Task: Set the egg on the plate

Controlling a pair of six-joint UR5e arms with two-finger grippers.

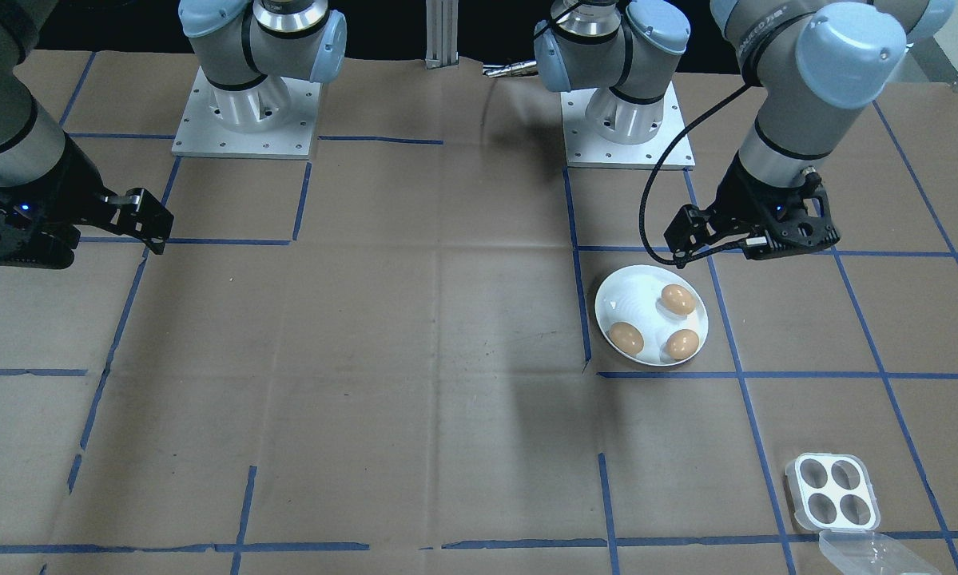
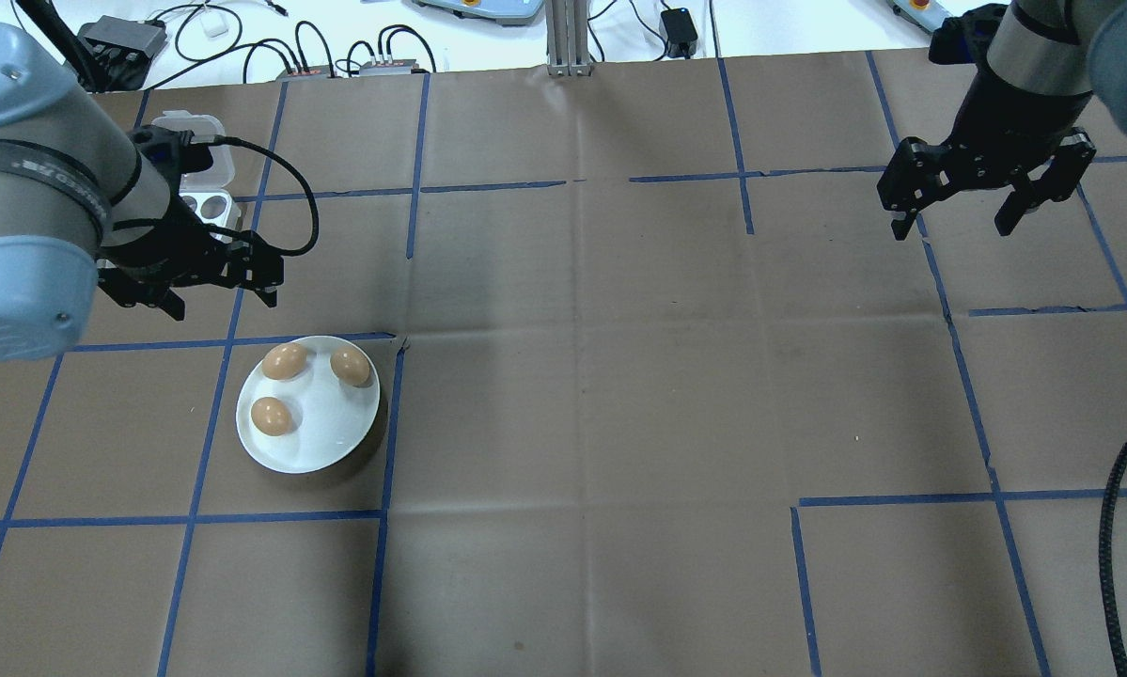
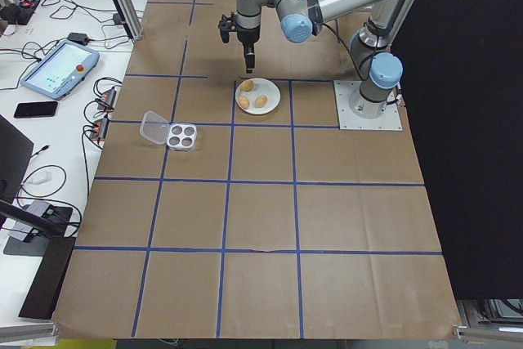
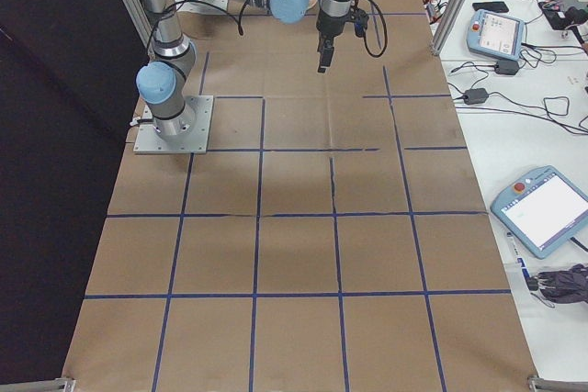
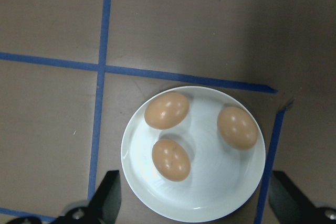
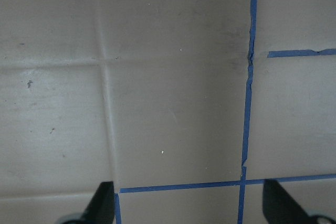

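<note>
The white plate [image 2: 326, 428] lies on the brown paper in the left half of the overhead view, with three brown eggs on it [image 2: 284, 361] [image 2: 350, 366] [image 2: 271, 416]. The left wrist view looks straight down on the plate [image 5: 210, 179] and its eggs [image 5: 167, 110]. My left gripper [image 2: 222, 301] hangs open and empty in the air high above the plate. Far off at the right, my right gripper [image 2: 956, 224] stands open over bare paper. The front view shows the plate [image 1: 629, 299] below the left gripper [image 1: 754, 243].
A clear four-cup egg tray [image 1: 832, 491] with empty cups and its lid [image 1: 874, 555] folded open sits near the table's far left corner [image 2: 208, 202]. Two arm bases [image 1: 247, 116] [image 1: 626, 120] stand at the robot's edge. Blue tape lines grid the paper.
</note>
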